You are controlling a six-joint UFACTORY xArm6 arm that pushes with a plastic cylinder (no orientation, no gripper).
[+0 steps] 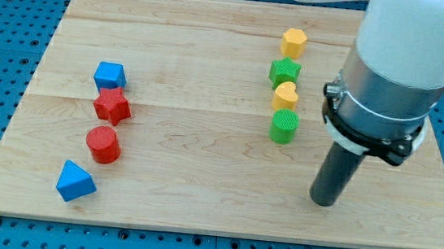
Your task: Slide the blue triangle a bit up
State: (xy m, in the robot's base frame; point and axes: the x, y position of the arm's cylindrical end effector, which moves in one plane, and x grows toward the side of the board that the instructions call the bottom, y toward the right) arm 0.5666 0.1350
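Observation:
The blue triangle (75,181) lies near the board's bottom left corner. Above it stand a red cylinder (104,144), a red star (112,106) and a blue cube-like block (110,75), in a rough column. My tip (323,201) rests on the board at the lower right, far to the right of the blue triangle and touching no block. The rod rises from it into the large grey and white arm body.
A column of blocks stands right of centre: yellow hexagon (293,42), green star (285,71), yellow heart (286,95), green cylinder (284,126). It is just up and left of my tip. The wooden board (200,180) lies on a blue pegboard.

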